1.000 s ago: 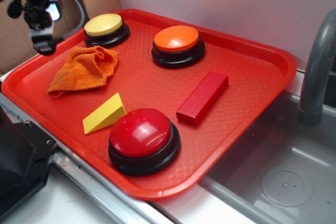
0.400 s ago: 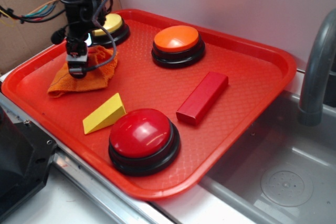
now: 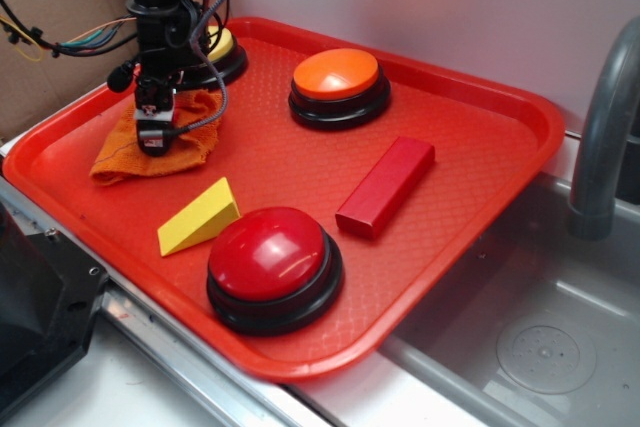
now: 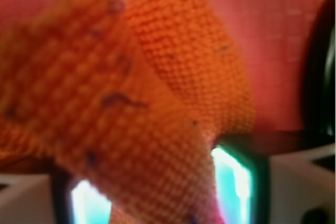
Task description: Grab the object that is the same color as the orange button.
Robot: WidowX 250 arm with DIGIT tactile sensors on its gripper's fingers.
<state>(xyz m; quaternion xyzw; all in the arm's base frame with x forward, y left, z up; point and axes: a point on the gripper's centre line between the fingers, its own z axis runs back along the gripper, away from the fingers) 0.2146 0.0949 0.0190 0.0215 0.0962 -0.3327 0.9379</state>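
Three buttons share the tray with the orange rag (image 3: 190, 142); jaws pressed into it, grip unclear.

Exterior camera looks down across the red tray (image 3: 470, 197) from its front corner; wrist camera, beside the gripper (image 3: 153, 137), presses close (blurred) on the orange cloth (image 4: 157, 93) both share.

The arm (image 3: 165, 7) is matte black, built of blocky segments, with a black cable looping down its side and a bundle of coloured wires trailing off to the left. Its gripper (image 3: 153, 137) is black with a pale patch near the tip. Up close, the fingers (image 4: 239, 182) look white-edged and glow bluish.
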